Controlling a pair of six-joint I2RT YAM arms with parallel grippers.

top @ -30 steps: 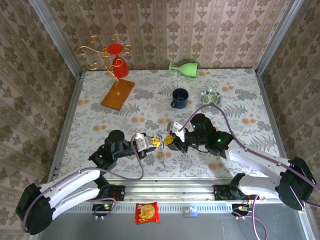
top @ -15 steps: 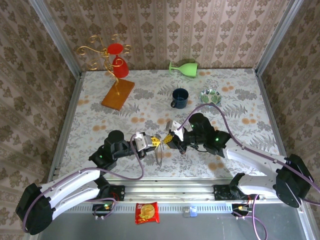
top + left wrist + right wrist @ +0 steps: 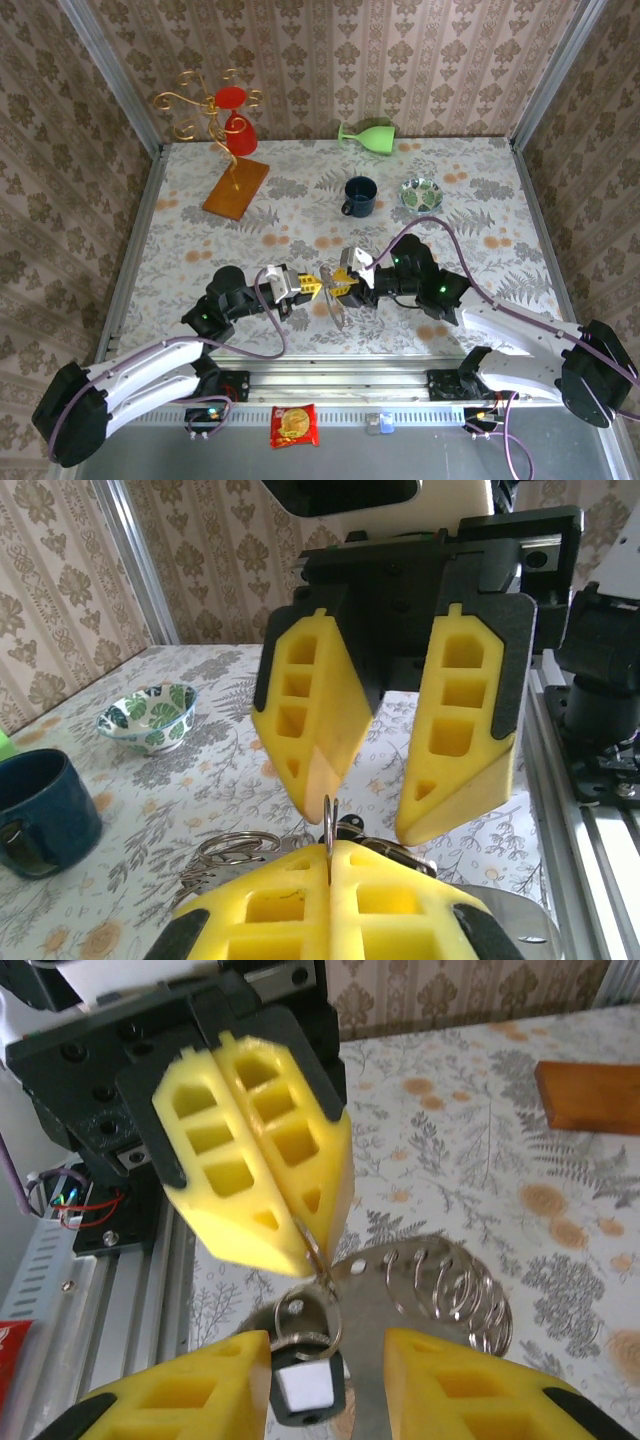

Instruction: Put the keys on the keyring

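1. Left gripper (image 3: pixel 303 1242): the jaws are fully closed, with the two yellow pads pressed flat together. A thin run of silver wire is pinched at the pad tips. In the left wrist view it stands up as a narrow edge from the seam between the pads
2. Right gripper (image 3: pixel 366 815): the jaws stand apart, with a clear gap between the yellow fingers. It faces the left gripper tip to tip and very close, above the front part of the table (image 3: pixel 200 250)
3. Keyring (image 3: pixel 445 1282): the silvery wire hangs from the left gripper's tips, just below and between the two grippers. In the right wrist view it shows as several overlapping loops spread out beside one right finger. Whether its lowest part touches the table cannot be determined
4. Keys: one black-headed key (image 3: pixel 303 1392) hangs on a small ring (image 3: pixel 305 1322) directly under the left gripper's tips, in the gap between the right fingers. In the right wrist view there is space only on the right side of the head, and its left edge meets the left finger. Other keys cannot be made out
5. Background items on the floral table:
   - A blue mug (image 3: pixel 360 195) and a patterned bowl (image 3: pixel 421 192) stand side by side behind the grippers
   - A green goblet (image 3: pixel 367 135) lies on its side at the back wall
   - A gold wire stand (image 3: pixel 236 187) carrying a red cup (image 3: pixel 240 135) is at the back left
6. A red snack packet (image 3: pixel 294 424) lies on the metal ledge in front of the arm bases
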